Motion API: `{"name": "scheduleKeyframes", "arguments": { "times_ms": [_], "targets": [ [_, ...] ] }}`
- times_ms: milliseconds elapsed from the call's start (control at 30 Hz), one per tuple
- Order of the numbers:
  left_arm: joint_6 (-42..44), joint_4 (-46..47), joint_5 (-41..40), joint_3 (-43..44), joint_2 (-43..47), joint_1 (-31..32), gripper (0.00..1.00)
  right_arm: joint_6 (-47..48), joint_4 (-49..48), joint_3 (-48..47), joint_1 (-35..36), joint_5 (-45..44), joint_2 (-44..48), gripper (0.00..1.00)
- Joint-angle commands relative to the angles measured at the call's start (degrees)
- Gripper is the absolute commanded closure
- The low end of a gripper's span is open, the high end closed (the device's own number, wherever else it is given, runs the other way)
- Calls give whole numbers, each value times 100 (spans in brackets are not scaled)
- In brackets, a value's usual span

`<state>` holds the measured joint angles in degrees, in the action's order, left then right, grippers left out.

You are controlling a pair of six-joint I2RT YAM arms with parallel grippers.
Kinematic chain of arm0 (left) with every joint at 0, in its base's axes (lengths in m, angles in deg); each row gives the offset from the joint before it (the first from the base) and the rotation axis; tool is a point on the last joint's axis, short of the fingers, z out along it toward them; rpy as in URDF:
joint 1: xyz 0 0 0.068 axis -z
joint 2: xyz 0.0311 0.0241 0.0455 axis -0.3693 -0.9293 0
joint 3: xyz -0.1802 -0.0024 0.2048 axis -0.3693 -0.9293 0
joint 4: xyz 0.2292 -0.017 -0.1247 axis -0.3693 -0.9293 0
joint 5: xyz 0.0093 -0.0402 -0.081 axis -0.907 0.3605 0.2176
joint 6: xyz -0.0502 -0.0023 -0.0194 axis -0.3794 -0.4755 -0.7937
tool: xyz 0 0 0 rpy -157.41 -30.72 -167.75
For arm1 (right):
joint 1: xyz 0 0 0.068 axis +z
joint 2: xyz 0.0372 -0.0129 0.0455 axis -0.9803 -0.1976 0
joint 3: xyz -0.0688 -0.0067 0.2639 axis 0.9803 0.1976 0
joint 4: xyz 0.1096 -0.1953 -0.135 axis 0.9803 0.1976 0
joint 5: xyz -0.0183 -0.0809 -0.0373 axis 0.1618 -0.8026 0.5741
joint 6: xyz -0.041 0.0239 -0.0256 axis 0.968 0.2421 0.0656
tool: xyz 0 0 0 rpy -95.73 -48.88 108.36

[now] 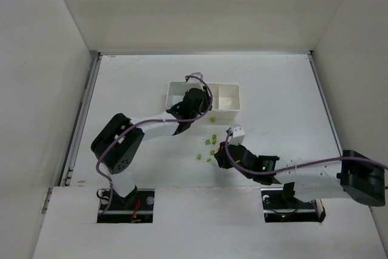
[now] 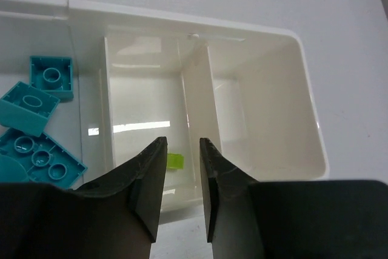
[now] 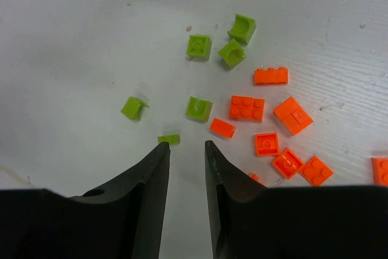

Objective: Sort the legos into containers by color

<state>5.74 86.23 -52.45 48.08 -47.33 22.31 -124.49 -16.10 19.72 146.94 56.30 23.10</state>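
Note:
The white tray (image 1: 229, 99) has three compartments. In the left wrist view its left compartment holds several teal-blue bricks (image 2: 37, 110), the middle one holds one lime-green brick (image 2: 175, 161), and the right one (image 2: 267, 119) holds nothing. My left gripper (image 1: 194, 101) hangs open and empty over the tray (image 2: 182, 25), with its fingertips above the middle compartment's near wall (image 2: 182, 141). Several lime-green bricks (image 3: 199, 47) and orange bricks (image 3: 247, 107) lie loose on the table. My right gripper (image 3: 186, 144) is open and empty just above the table, with a tiny green brick (image 3: 170, 139) at its left fingertip.
In the top view, green bricks (image 1: 212, 141) lie scattered between the tray and my right gripper (image 1: 219, 156). The orange bricks are hidden under the right arm there. White walls enclose the table on the left, back and right.

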Motion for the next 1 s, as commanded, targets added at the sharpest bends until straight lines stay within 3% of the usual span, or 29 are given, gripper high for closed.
{"name": "scheduleKeyframes", "arguments": {
  "times_ms": [0,100,333,600,833,967],
  "targets": [
    [141,108,131,349,-74,-61,73,-1,-374,-145,61,124,-239,64],
    [150,160,104,393,-154,-132,67,43,-514,-197,61,220,-468,64],
    [299,47,96,376,-58,-62,71,96,-471,-356,96,204,-671,63],
    [563,-76,-616,-1117,1505,465,70,61,-374,-268,193,115,-398,61],
    [151,-1455,-1196,-2102,2692,1343,69,131,-269,-312,202,1,-460,62],
    [-149,-2063,-1232,-2252,2790,1871,63,26,-155,-154,202,-78,-179,62]
  ]
}}
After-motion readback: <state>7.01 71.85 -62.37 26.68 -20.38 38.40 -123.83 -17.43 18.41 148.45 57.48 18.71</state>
